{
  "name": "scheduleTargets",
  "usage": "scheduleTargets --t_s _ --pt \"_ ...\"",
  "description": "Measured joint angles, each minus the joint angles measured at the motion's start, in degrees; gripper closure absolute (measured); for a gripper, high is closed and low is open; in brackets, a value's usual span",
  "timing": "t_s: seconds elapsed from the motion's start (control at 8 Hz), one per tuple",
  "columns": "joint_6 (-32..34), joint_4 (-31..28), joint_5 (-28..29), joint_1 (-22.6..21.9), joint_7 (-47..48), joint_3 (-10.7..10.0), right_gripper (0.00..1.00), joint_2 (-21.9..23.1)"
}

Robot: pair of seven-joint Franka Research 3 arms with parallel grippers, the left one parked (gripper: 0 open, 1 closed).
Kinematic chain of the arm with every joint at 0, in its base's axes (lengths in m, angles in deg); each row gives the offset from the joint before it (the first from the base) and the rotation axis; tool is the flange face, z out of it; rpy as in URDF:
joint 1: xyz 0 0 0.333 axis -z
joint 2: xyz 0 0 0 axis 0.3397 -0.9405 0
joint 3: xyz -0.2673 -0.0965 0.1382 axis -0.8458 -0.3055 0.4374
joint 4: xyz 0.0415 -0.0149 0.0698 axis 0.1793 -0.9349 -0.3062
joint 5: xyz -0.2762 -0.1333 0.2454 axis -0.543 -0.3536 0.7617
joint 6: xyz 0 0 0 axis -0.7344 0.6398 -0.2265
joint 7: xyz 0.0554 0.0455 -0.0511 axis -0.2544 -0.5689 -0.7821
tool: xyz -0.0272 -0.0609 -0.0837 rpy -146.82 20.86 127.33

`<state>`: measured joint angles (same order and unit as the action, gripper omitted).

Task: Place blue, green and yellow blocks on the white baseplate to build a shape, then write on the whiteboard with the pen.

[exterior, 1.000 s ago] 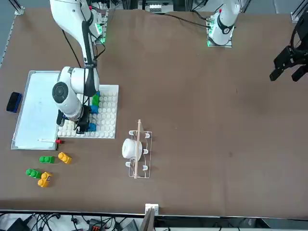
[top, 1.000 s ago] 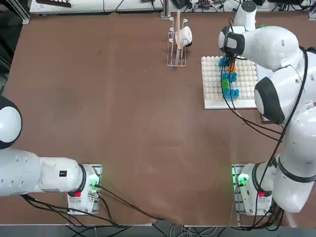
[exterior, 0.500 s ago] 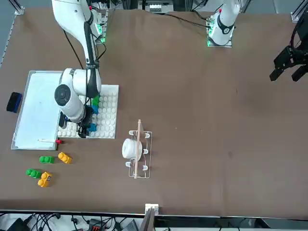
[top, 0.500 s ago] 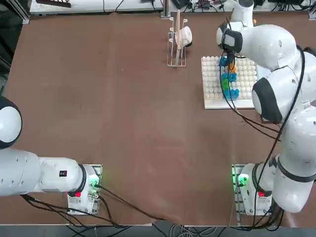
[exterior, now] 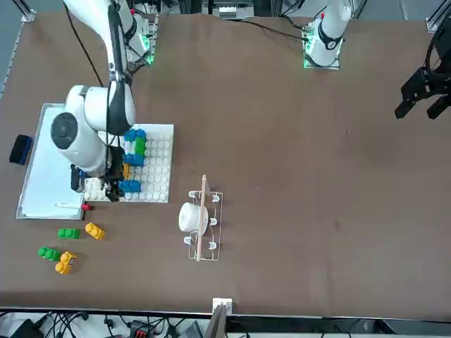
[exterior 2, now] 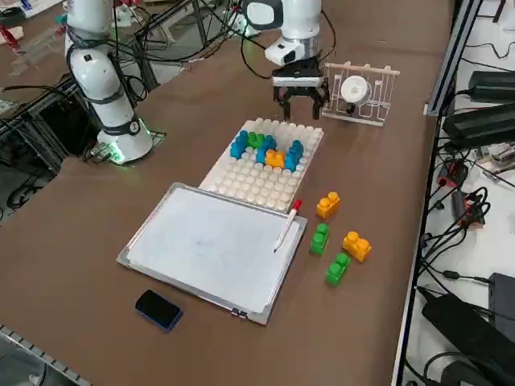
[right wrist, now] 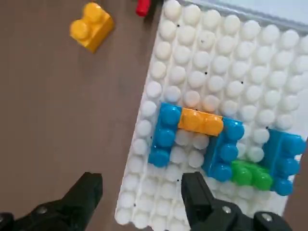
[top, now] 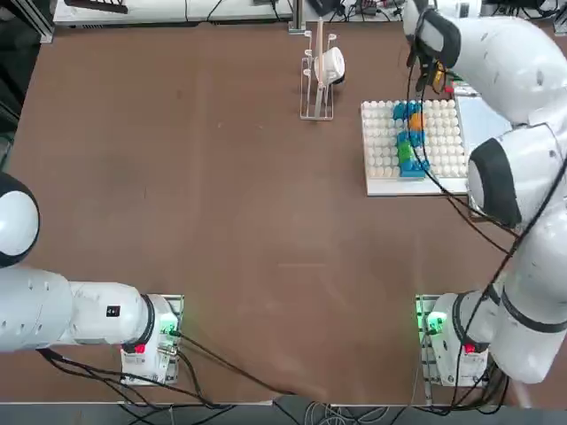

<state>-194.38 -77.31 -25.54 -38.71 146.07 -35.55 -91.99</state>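
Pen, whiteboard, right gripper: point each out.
pen point(exterior 2: 287, 225), right side view, mid barrel.
whiteboard point(exterior 2: 201, 245), right side view, bare middle of the surface.
right gripper point(right wrist: 139, 192), right wrist view, open, midway between fingertips.

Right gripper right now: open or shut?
Open. The right gripper hangs over the edge of the studded white baseplate, its two black fingers spread apart with nothing between them.

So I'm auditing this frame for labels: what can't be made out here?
- Top view: the whiteboard and loose bricks, hidden by the right arm.
- Front view: the open right tool, partly behind its own wrist.
- Wrist view: the pen, cut off by the picture's edge.
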Motion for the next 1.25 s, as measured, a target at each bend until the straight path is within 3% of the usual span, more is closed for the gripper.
scheduleTargets --t_s 0.62,1.25 --pt "5.3 2.4 0.0 -0.5 -28.1 -6.0 0.00 1.3" --pt "5.3 2.4 0.0 0.1 -46.2 -7.6 0.00 1.3"
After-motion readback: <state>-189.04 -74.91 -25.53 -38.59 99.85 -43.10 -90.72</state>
